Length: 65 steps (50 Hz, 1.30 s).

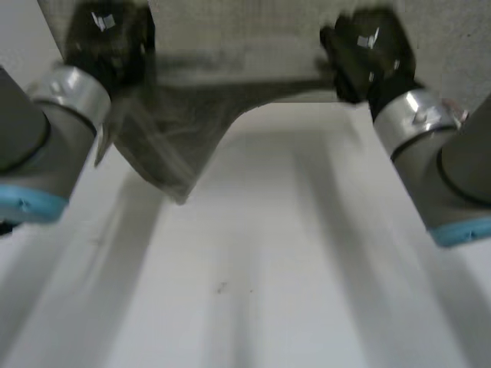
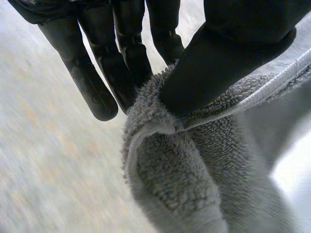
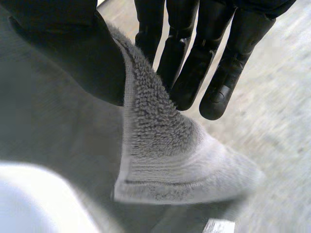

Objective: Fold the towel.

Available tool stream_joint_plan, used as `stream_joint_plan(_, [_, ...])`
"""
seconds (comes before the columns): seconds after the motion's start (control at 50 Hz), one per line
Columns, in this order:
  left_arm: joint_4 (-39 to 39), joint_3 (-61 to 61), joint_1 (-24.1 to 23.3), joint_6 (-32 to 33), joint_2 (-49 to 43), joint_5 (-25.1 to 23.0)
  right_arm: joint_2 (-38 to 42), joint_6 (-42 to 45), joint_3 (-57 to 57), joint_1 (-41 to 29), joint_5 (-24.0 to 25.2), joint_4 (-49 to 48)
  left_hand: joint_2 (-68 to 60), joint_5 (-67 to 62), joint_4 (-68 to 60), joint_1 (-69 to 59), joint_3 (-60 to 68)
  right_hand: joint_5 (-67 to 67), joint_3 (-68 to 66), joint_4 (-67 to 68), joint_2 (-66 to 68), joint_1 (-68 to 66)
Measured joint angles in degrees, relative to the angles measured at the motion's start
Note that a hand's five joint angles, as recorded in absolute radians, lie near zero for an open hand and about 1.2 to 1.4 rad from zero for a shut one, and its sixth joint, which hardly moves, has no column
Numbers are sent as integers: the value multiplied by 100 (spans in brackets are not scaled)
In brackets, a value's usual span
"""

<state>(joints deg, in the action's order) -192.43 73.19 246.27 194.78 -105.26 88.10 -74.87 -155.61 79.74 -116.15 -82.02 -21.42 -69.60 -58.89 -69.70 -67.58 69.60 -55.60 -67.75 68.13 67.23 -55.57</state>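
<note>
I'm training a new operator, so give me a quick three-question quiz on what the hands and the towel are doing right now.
1. True or false: the left hand is open and clear of the towel.
2. The right hand pinches the towel: A) at its edge near a corner, B) at its middle, C) not at all.
3. Fill in: the table is ___ in colour.
Key: 1 false; 2 A; 3 white.
</note>
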Motion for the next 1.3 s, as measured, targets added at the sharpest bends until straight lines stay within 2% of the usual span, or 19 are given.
stream_joint_plan(0.16, [-112,1511,7,20,-113,-127,535,261,764,45,128,288,0,0,0,0,0,-11,-22,1,0,0])
stream_joint_plan(0.28, [-150,2363,4,243,-518,-251,1457,301,726,29,234,1174,0,0,0,0,0,-21,-22,2,0,0])
stream_joint_plan(0.34, [-148,2598,3,468,-591,-271,1576,287,700,32,260,1484,4,0,8,0,-5,-21,-22,2,0,0])
stream_joint_plan(0.4, [-149,2782,4,712,-616,-280,1580,264,693,39,277,1704,63,1,70,0,-58,-21,-22,2,0,0])
stream_joint_plan(0.46, [-164,2951,6,1023,-628,-285,1424,223,734,49,283,1866,813,725,824,622,-813,-22,-22,2,0,0])
stream_joint_plan(0.54, [-201,3043,13,1252,-715,-293,1198,39,811,64,263,1913,2524,2453,2537,2321,-2518,-22,-22,2,0,0])
stream_joint_plan(0.66, [-276,3115,24,1347,-902,-300,1110,-483,863,155,297,1907,3514,3427,3511,3315,-3498,-22,-22,2,0,0])
stream_joint_plan(0.9, [-535,3369,26,1329,-886,-276,1378,-1492,768,453,803,1897,4194,4131,4217,3977,-4193,-29,-22,3,0,0])
stream_joint_plan(1.3, [-760,3494,-28,1311,-818,-303,1538,-1851,616,972,764,1882,4622,4561,4647,4412,-4620,-32,-22,2,0,0])
